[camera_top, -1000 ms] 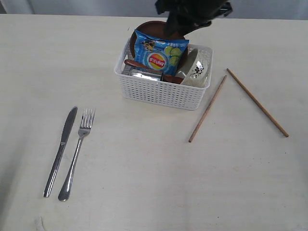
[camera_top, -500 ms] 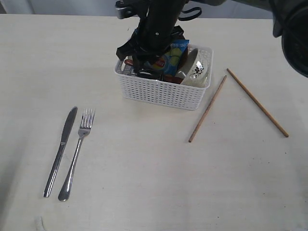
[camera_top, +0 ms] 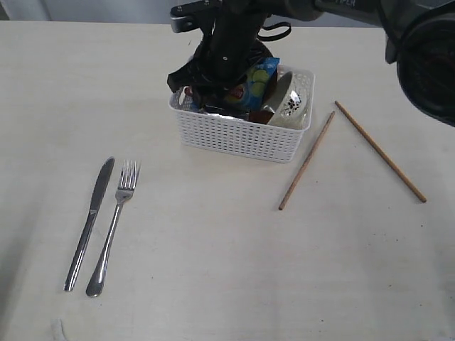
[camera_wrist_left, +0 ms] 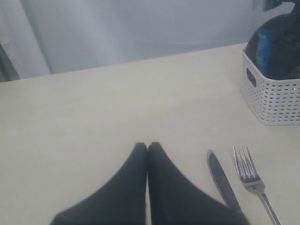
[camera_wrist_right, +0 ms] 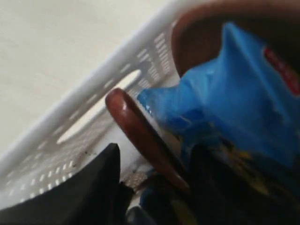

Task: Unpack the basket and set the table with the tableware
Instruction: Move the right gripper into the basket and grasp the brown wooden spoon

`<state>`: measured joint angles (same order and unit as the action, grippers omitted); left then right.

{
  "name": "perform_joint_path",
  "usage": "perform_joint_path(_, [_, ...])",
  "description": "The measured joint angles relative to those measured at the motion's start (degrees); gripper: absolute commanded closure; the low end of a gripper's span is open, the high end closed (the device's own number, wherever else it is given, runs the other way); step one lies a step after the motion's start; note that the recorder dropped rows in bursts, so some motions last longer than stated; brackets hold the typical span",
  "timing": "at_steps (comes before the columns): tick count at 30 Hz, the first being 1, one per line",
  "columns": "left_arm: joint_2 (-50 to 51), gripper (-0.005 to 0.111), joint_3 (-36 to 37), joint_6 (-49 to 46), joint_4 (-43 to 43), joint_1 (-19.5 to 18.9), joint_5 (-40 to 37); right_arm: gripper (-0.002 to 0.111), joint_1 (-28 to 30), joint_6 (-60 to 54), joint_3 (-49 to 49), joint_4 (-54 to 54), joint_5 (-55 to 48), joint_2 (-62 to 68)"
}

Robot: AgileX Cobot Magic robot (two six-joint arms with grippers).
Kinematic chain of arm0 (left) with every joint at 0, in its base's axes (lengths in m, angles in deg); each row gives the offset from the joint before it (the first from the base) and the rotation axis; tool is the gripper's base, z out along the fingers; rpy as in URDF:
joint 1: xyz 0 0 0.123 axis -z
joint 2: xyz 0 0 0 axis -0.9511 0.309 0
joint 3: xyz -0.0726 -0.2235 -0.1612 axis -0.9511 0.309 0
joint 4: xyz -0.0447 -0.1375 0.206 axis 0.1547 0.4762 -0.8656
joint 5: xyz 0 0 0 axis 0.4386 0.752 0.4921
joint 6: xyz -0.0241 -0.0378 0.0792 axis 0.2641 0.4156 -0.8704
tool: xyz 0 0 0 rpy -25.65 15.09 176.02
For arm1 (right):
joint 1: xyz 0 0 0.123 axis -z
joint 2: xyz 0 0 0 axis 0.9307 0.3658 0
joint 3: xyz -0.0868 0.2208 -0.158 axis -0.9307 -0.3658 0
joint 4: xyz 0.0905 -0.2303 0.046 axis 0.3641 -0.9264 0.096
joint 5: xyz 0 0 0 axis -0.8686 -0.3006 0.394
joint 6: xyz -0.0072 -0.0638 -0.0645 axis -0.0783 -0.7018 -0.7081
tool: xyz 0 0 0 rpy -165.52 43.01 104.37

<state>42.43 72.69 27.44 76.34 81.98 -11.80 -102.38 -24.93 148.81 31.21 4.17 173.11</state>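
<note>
Here the right hand [camera_wrist_right: 157, 161] is down inside the basket [camera_wrist_right: 89, 117], its fingers [camera_wrist_right: 101, 183] spread narrowly to either side of the wooden spoon [camera_wrist_right: 133, 124]. One finger seems to touch the spoon and a gap shows at the other, so it is not yet clamped.

The spoon is probably light, stiff and smooth with a glossy finish. It could slip, so a grip across the narrow handle looks best. It leans against the basket wall with the soft, crinkly chips packet [camera_wrist_right: 243, 98] pressing on it. That may drag along.

The brown plate [camera_wrist_right: 206, 23] stands behind the packet, and the bowl [camera_top: 291, 103] is at the basket's 3 o'clock end.

The basket sits at 12 o'clock on the surface [camera_top: 213, 270], with the chopsticks [camera_top: 307, 160] at 3 o'clock.

At 8 o'clock lie the knife [camera_top: 89, 220] and fork [camera_top: 114, 227], and the left hand [camera_wrist_left: 147, 150] is pinched closed and empty near them.
</note>
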Motion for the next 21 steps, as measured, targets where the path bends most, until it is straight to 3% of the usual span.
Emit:
perform_joint_path(4, [0.0,0.107,0.0,0.0,0.0,0.0,0.0,0.063,-0.3,1.4,-0.1,-5.9,-3.3,0.1])
perform_joint_path(15, [0.0,0.107,0.0,0.0,0.0,0.0,0.0,0.065,-0.1,-2.4,0.3,-2.1,-3.1,1.1])
perform_joint_path(17, [0.0,0.107,0.0,0.0,0.0,0.0,0.0,0.072,-0.1,-2.4,0.4,-2.1,-3.1,1.3])
perform_joint_path(21, [0.0,0.107,0.0,0.0,0.0,0.0,0.0,0.103,-0.1,-2.5,0.5,-2.8,-2.9,1.4])
